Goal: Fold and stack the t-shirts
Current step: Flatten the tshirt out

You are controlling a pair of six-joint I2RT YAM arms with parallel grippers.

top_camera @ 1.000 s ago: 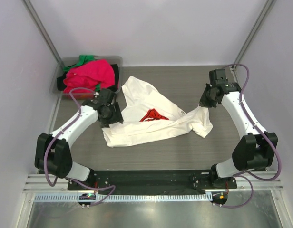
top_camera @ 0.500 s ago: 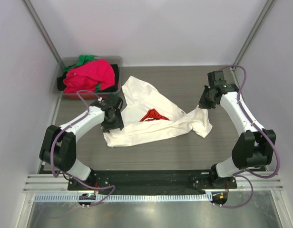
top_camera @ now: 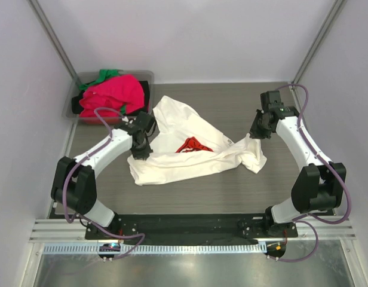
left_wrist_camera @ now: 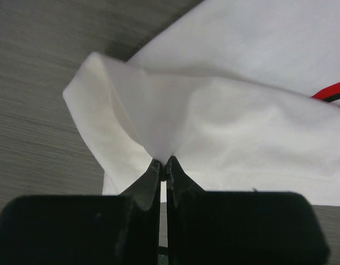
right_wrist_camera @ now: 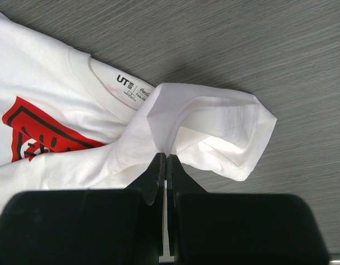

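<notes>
A cream-white t-shirt (top_camera: 190,156) with a red print lies crumpled in the middle of the table. My left gripper (left_wrist_camera: 164,163) is shut on a fold at its left edge (left_wrist_camera: 159,110), and the cloth rises to the fingertips. My right gripper (right_wrist_camera: 166,157) is shut on the shirt's right sleeve (right_wrist_camera: 214,127), beside the collar label (right_wrist_camera: 131,87). From above, the left gripper (top_camera: 140,153) sits at the shirt's left side and the right gripper (top_camera: 254,133) at its right end. Pink-red and green t-shirts (top_camera: 112,94) are piled in a bin.
The grey plastic bin (top_camera: 76,107) stands at the back left corner, beside the left wall. Dark wood-grain table (top_camera: 232,101) shows behind the shirt and in front of it. Both arm bases sit on the rail at the near edge.
My left gripper closed on the cloth at the shirt's left edge. The right arm has held still, gripping the sleeve.
</notes>
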